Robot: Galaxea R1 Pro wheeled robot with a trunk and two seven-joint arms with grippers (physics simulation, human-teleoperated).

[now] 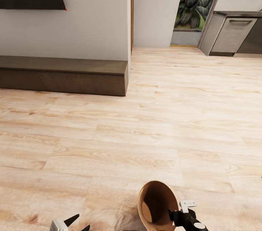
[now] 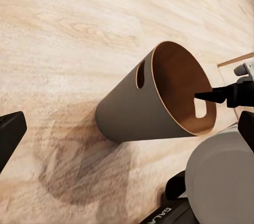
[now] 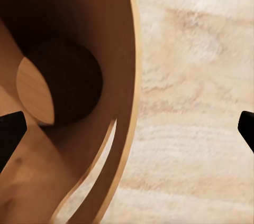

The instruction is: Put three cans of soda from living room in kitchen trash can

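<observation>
**bucket standing on the floor, not held**

the left pincer (image 1: 74,222) hangs low with its fingers apart, holding nothing. just to its right, the tash can (image 1: 157,202) is on the wooden floor (image 1: 109,132), the right pincer (image 1: 181,212) open around its rim at the handle slot. it could slip or swing on that thin hold. its long axis is upright, mouth up.
</observation>
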